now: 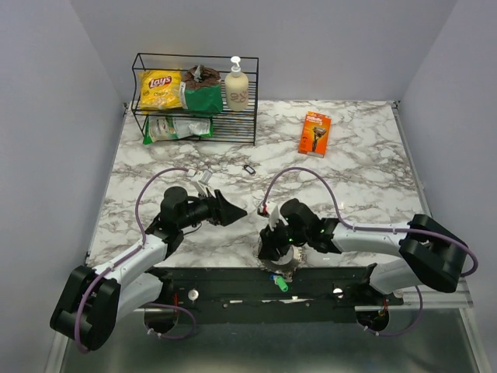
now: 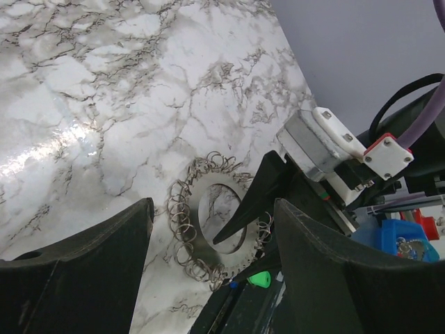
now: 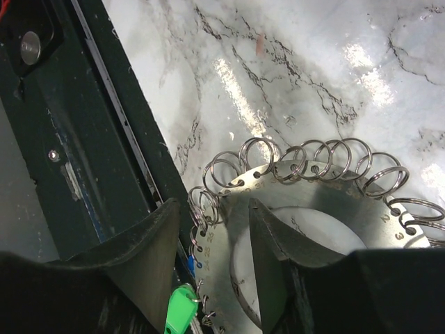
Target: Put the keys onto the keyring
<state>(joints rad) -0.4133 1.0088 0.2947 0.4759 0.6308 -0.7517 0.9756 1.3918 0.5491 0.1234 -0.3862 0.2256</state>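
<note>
While the right gripper (image 3: 214, 209) straddles the keyring (image 3: 320, 202) rim at the near edge of the table (image 1: 349, 179) — fingers (image 3: 139, 250) spread, one in the hole, nothing pinched — the left gripper (image 1: 235, 211) hangs nearby, fingers apart. Likely step: securing the keyring; next needs a firm clamp.

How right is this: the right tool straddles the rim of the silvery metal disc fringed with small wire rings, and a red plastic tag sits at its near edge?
One detail is wrong: the plastic tag is green, not red, as the right wrist view shows. The right tool does straddle the rim of the silvery metal disc fringed with small wire rings.
</note>
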